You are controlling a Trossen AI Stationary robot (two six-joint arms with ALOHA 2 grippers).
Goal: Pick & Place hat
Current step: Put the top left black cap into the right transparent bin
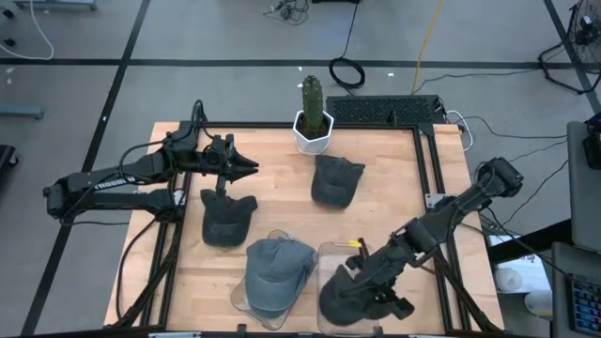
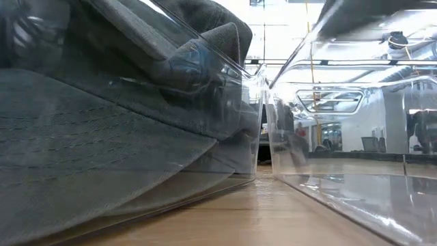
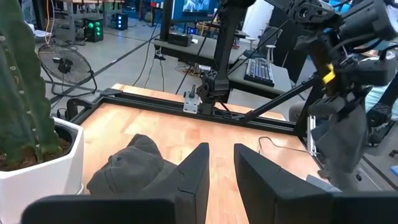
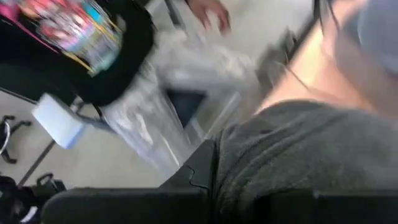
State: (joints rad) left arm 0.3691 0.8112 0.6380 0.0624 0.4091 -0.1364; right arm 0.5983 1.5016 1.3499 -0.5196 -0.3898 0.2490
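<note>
My right gripper (image 1: pixel 364 293) is shut on a dark grey hat (image 1: pixel 336 302) at the near side of the table, over a clear bin (image 1: pixel 331 250). The left wrist view shows that hat (image 3: pixel 341 140) hanging below the right arm. A blue-grey hat (image 1: pixel 277 268) lies in a second clear bin (image 1: pixel 238 293) beside it. Two more dark grey hats lie flat on the wood, one (image 1: pixel 228 218) near my left gripper and one (image 1: pixel 336 180) by the cactus. My left gripper (image 1: pixel 248 168) hovers open at the table's far left, touching nothing. My right gripper holds the dark grey hat by its cloth (image 4: pixel 292 155), which fills the space beside one dark finger (image 4: pixel 200 169). Which part of the hat that is, I cannot tell. The hat hangs slack below the gripper, lifted off the table.
A cactus in a white pot (image 1: pixel 313 130) stands at the far edge, also close in the left wrist view (image 3: pixel 31 155). A black frame rail (image 1: pixel 432 169) runs along the table's right side. A person in a black shirt (image 4: pixel 74 43) stands off the table's near side. Bare wood (image 1: pixel 282 178) lies mid-table.
</note>
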